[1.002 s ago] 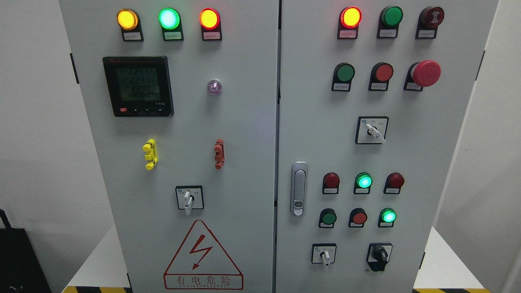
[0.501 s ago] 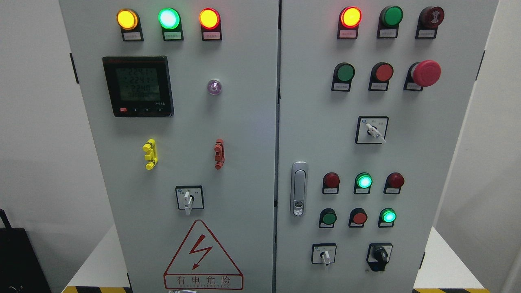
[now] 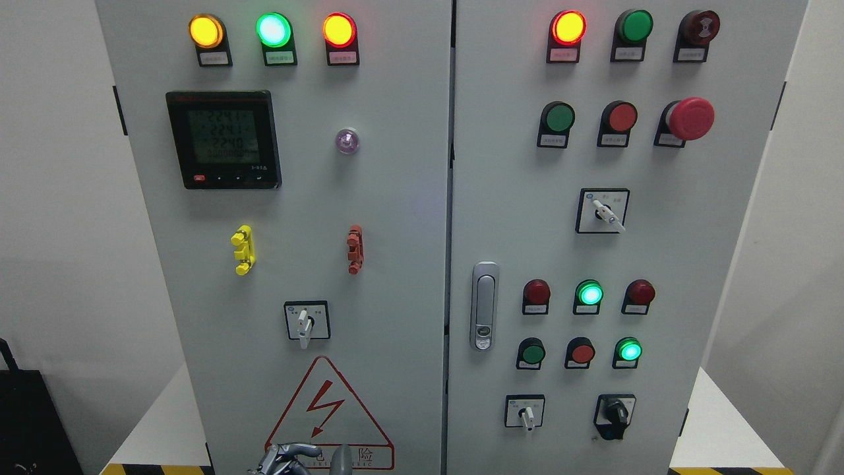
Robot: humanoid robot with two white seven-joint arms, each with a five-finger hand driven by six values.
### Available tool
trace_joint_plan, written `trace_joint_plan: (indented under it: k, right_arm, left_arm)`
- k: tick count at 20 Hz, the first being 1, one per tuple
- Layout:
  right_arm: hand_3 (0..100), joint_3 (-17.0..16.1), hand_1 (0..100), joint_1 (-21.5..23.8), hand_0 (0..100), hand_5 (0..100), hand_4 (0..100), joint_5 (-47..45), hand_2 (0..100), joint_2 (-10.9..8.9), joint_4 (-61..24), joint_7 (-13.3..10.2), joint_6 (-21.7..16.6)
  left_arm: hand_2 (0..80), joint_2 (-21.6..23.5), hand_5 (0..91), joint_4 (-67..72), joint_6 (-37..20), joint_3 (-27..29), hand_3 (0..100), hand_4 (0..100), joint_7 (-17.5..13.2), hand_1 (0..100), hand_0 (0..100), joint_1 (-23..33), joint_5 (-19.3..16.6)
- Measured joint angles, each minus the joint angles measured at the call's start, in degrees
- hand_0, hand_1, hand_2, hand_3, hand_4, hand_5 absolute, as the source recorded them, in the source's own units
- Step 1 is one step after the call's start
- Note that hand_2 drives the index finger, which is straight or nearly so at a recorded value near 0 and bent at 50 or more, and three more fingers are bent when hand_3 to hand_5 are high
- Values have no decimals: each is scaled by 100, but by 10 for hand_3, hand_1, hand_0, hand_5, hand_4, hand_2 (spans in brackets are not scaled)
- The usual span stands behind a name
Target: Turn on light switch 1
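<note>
A grey two-door control cabinet (image 3: 395,218) fills the head view. On the left door, a white-handled rotary switch (image 3: 304,321) points straight down, above a red lightning warning triangle (image 3: 328,412). The right door carries three more rotary switches: a white one (image 3: 603,211) turned to the lower right, a small white one (image 3: 526,412) and a black one (image 3: 614,414). The labels are too small to read, so I cannot tell which is switch 1. The top of my left hand (image 3: 306,460) shows at the bottom edge, over the warning sign and below the left door's switch. My right hand is out of sight.
The left door has lit yellow, green and red lamps (image 3: 273,30), a digital meter (image 3: 223,140), and yellow (image 3: 242,249) and red (image 3: 355,249) clips. The right door has a silver latch (image 3: 484,305), push buttons and a red emergency stop (image 3: 689,119). White walls flank the cabinet.
My left hand has risen into view at the bottom edge, in front of the warning sign; it was not visible before. The panel's lamps and switches look the same.
</note>
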Motion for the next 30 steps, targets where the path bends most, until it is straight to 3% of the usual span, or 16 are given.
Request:
trace_joint_plan:
  k: [19, 30]
  right_arm:
    - [0, 0, 0, 0, 0, 0, 0, 0, 0, 0, 1, 1, 0]
    - [0, 0, 0, 0, 0, 0, 0, 0, 0, 0, 1, 1, 0]
  left_arm:
    - [582, -122, 871, 19, 872, 188, 1000, 1000, 145, 683, 0, -968, -17]
    - [580, -170, 876, 22, 971, 288, 1000, 1000, 331, 690, 0, -1238, -95]
